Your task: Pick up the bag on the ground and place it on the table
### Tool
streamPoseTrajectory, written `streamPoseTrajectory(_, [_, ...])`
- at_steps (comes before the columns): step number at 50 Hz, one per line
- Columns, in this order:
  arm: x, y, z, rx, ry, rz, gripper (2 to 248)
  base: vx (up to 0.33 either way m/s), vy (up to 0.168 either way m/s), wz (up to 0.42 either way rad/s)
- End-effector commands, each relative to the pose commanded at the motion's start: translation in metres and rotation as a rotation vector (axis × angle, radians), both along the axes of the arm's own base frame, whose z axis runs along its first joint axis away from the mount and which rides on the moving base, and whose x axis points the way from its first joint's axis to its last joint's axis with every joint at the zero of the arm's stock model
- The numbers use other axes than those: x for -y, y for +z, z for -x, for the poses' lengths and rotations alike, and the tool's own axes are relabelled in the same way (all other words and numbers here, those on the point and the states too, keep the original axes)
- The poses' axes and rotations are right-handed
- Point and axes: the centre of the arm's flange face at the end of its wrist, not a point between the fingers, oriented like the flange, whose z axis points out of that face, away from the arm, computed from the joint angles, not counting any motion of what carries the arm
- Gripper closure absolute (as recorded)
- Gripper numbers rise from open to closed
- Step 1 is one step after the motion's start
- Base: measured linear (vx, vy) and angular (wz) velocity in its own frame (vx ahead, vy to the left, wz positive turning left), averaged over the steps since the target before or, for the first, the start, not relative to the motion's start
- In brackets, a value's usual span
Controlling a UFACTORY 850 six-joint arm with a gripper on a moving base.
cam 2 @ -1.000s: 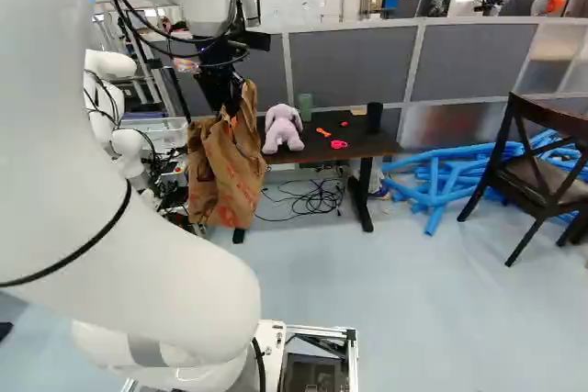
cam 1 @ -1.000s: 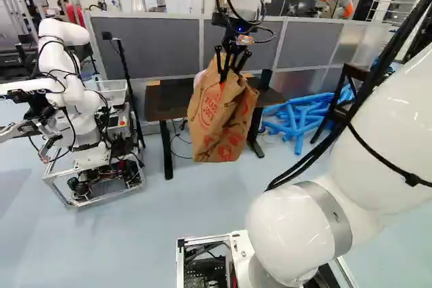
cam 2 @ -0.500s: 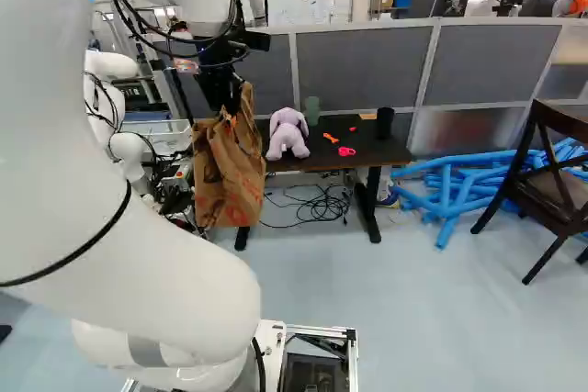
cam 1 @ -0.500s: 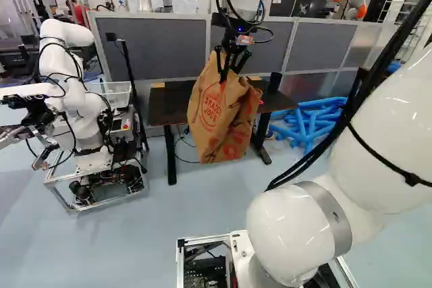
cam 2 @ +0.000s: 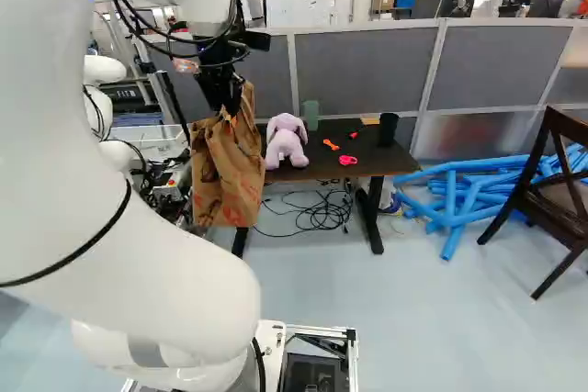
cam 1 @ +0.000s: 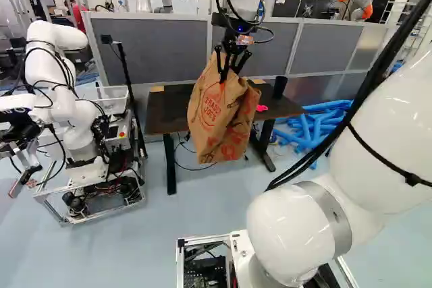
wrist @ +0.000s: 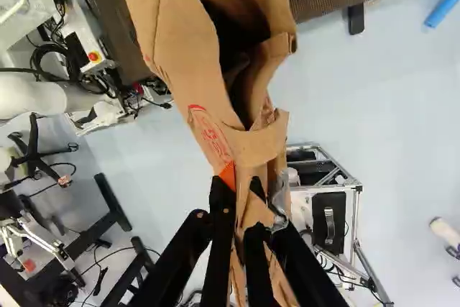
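As the jaws pinch it, the bag [cam 1: 217, 119] hangs below.

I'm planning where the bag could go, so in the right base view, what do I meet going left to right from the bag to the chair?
Brown paper bag, lavender plush toy, small orange item, small pink item, black cup, dark wooden chair.

The arm [cam 2: 129, 190] reaches forward, bent high, its wrist [cam 1: 236, 26] turned toward the floor. Below, the gripper [cam 1: 229, 74] points down, its jaws clamped, a narrow gap between them.
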Motion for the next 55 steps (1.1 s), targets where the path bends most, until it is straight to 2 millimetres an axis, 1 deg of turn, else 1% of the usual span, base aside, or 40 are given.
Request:
streamPoseTrajectory(11, [0.0,0.0,0.0,0.0,0.0,0.0,229,0.187,0.012,0.037])
streamPoseTrajectory(55, [0.0,0.0,0.0,0.0,0.0,0.0,229,0.178,0.053,0.222])
